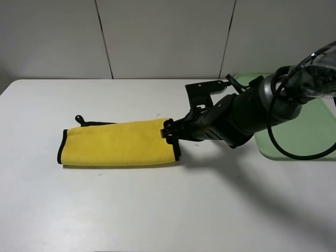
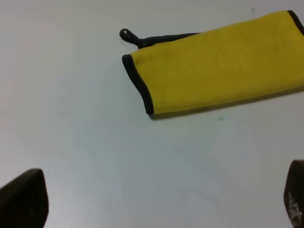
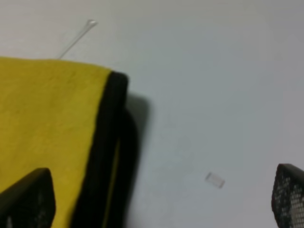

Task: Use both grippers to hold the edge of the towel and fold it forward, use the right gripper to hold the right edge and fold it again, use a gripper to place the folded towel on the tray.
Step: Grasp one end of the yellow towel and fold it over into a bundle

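Towel: folded into a long yellow strip, flat on the white table, not in the tray. The black edge runs down both short ends. The corner loop sticks out at the towel's left end on the wall side and lies on the table.

Right gripper is at the towel's right end. In the wrist view its jaws are apart and straddle the trim. One fingertip is over yellow cloth, the other over bare table past the towel's end. Whether it touches the cloth can't be told, because the tips are cropped and blurred.

Left gripper: jaws wide apart, over bare table. It is apart from the towel, and its camera looks at the towel's left end and loop.

Tray: pale green, well to the right of the towel, no contact. The visible part shows plain green floor and a low rim. The right arm crosses over the towel-side rim and hides part of it.

Room to move: a wide bare stretch of table lies on the towel's camera side, and a narrower band runs between the towel and the wall. A small clear chip lies on the table just past the towel's right end, between the right fingertips.
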Controlling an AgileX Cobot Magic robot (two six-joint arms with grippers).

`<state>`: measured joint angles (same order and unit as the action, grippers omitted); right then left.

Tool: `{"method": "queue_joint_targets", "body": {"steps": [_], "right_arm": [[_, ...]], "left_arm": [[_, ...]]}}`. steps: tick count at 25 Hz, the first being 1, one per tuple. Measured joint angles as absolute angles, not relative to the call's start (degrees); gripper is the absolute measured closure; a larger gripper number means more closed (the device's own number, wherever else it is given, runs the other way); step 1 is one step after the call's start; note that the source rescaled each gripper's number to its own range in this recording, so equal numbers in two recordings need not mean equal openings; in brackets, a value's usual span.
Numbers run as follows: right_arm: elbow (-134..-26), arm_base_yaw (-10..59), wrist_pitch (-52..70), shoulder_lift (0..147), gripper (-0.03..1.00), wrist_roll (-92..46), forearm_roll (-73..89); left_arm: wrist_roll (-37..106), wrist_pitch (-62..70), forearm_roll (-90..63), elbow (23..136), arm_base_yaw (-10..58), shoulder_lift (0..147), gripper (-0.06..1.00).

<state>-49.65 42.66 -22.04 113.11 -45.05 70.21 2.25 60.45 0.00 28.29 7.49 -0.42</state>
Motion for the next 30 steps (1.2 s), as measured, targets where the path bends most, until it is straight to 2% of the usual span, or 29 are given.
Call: {"method": "queue_joint_targets", "body": {"steps": [25,27,30], "right_arm": [[-54.20,46.26,-19.62,121.51,-0.03,-39.25,70.08],[-54.36,46.26,-19.64,121.81,0.02,-39.30,70.01],[-54.55,46.26,-19.33,121.94,0.19,-38.19,69.95]], "left_arm": [[2.25,60.45,0.00,28.29,7.49,-0.42,-0.06],[2.25,60.45,0.00,28.29,7.49,-0.42,-0.06],[2.25,60.45,0.00,28.29,7.49,-0.42,-0.06]]}}
